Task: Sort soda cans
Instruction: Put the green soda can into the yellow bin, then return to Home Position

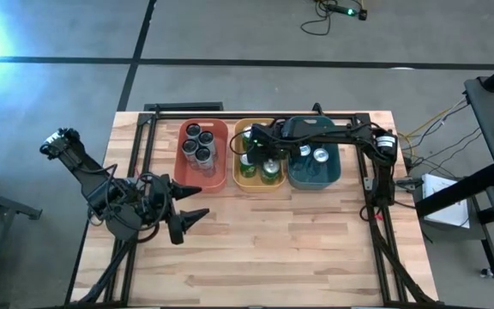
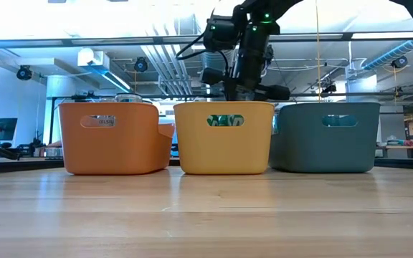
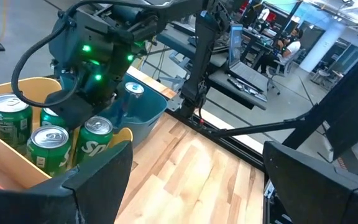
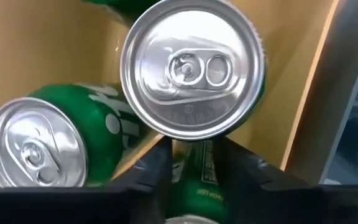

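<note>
**Right gripper down among the green cans**

While my left gripper waits over bare wood at the near left of the table, its fingers spread wide and holding nothing, my right gripper reaches across from the right side and hangs over the yellow tub, the middle of three tubs in a row. My right wrist camera looks straight down into it: two dark fingers stand a narrow gap apart, with the body of a green can showing in that gap. Whether they press on that can, I cannot tell. Another green can stands upright just past my fingertips, and a third leans beside it.

The black cans stand clustered in the red tub on the left. The pale blue cans sit in the teal tub on the right.
</note>
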Motion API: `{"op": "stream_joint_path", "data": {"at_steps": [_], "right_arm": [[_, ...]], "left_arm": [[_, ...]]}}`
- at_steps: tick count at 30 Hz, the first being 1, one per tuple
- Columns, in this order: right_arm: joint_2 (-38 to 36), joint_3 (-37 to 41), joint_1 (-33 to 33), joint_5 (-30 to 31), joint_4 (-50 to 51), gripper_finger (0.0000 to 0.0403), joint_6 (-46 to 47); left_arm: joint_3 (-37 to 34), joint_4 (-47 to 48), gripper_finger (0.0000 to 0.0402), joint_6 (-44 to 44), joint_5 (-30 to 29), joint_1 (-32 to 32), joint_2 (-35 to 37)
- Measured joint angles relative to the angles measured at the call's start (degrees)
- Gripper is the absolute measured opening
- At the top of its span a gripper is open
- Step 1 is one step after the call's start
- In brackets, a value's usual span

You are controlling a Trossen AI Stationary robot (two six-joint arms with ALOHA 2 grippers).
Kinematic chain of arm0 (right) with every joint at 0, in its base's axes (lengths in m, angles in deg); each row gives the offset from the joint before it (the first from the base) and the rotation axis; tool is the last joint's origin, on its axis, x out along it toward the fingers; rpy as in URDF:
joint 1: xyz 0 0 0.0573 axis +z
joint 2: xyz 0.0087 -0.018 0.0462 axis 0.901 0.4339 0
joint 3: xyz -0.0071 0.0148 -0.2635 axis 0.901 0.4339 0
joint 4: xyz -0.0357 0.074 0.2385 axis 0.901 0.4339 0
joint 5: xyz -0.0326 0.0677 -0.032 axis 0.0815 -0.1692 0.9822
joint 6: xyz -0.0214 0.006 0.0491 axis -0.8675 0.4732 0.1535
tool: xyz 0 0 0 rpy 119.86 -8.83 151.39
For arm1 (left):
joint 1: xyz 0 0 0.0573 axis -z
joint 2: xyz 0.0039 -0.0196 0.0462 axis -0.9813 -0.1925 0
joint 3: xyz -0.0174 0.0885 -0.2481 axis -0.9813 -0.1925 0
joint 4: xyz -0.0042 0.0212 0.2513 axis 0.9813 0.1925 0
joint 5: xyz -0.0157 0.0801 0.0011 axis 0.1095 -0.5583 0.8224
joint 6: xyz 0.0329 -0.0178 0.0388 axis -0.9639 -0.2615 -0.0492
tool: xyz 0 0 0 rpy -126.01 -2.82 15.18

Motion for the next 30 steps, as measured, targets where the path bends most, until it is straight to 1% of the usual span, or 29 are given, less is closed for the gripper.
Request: {"op": "stream_joint_path", "data": {"at_steps": [5, 7, 9, 12, 20, 24, 27, 30], "right_arm": [[0.0, 0.13, 0.05, -1.62, -0.19, 0.0062, -1.51], [0.0, -0.32, 0.05, -3.12, -0.01, 0.0054, -3.05], [-0.02, -1.38, 0.08, -3.71, 0.18, 0.0056, -4.39], [-0.91, -2.95, 0.12, -3.49, 0.4, 0.0076, -6.09], [-1.42, -6.04, -0.08, -3.3, -0.84, 0.0156, -9.15], [-1.96, -7.49, 1.05, -2.26, -0.59, 0.0188, -14.74], [-4.59, -8.36, 2.8, -1.31, 0.44, 0.0205, -20.69], [-8.42, -8.58, 5.12, -0.26, 1.12, 0.0217, -27.92]], "left_arm": [[0.0, 0.03, 0.0345, 0.22, 0.32, 0.04, 0.0], [0.0, 0.04, 0.0345, 0.23, 0.33, 0.04, 0.0], [0.0, 0.17, 0.0345, 0.22, 0.34, 0.04, 0.06], [0.0, 0.67, 0.0345, 0.37, 0.35, 0.04, 0.6], [0.0, 3.46, 0.0345, 0.59, 0.35, 0.02, 2.17], [0.0, 7.01, 0.0345, 3.08, 0.37, 0.23, 3.54], [0.0, 11.03, 0.0345, 5.03, 0.53, 0.83, 4.89], [0.0, 13.86, 0.0345, 4.5, 3.75, 1.18, 5.94]]}}
